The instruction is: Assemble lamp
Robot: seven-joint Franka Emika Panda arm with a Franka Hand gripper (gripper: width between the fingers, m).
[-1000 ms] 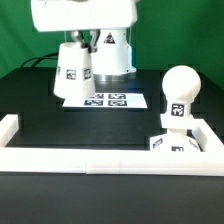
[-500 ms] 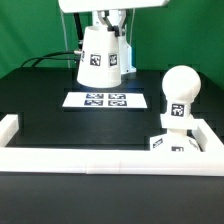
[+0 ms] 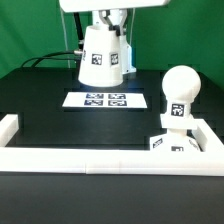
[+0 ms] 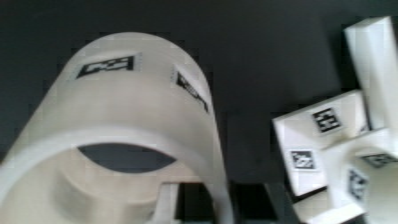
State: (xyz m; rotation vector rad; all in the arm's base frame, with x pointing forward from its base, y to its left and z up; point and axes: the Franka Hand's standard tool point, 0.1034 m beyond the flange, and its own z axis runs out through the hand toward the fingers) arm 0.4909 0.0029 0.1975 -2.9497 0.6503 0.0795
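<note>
An outside camera faces the bench [image 3: 60, 125] from the front, slightly above, at middling distance. The wrist camera looks down, very close along the shade [image 4: 134, 130]. Both views show the shade [image 3: 101, 57].

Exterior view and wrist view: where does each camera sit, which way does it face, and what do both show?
Exterior view: off the arm, facing the black table, marker board and bulb on its base; the gripper holds the shade aloft.
Wrist view: on the wrist, looking down along the shade; a dark finger shows.
Shared: shade, base.
</note>
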